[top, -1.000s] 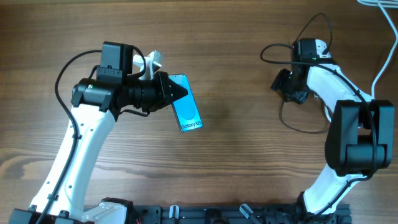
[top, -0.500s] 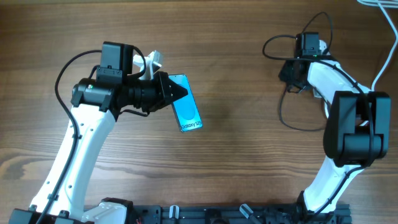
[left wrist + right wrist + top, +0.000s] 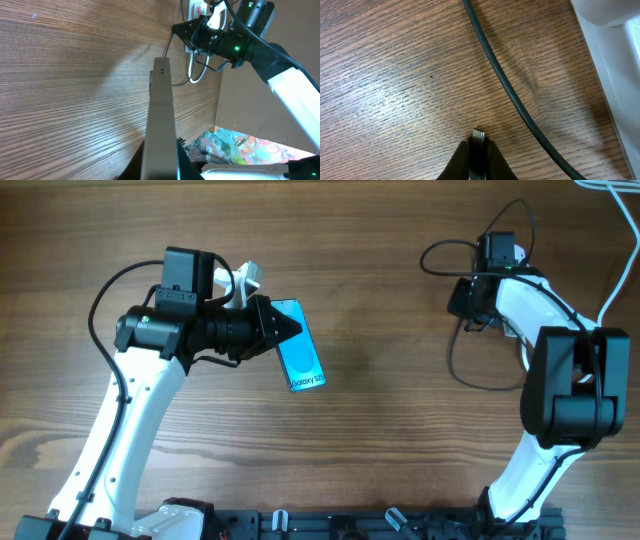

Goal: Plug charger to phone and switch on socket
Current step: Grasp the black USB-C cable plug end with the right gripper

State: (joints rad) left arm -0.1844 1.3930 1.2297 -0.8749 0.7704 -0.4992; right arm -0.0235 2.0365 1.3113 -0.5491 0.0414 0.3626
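Observation:
The phone (image 3: 302,350), its cyan screen up, is held edge-on off the table by my left gripper (image 3: 280,328), which is shut on it. In the left wrist view its grey edge (image 3: 162,115) runs up from between the jaws (image 3: 160,167). My right gripper (image 3: 461,298) is at the far right, low over the wood. It is shut on the charger's plug, and the metal tip (image 3: 479,134) pokes out past the gripper (image 3: 479,146). The charger's black cable (image 3: 505,85) crosses the table beside it. The socket (image 3: 200,7) shows white and red behind the right gripper.
The black cable lies in loose loops (image 3: 452,365) around the right gripper. A white-grey cord (image 3: 612,290) runs along the right edge. A white body (image 3: 612,60) fills the right side of the right wrist view.
The right gripper moved a little toward the far side and shut on the charger's plug. The left arm and the phone have not moved.

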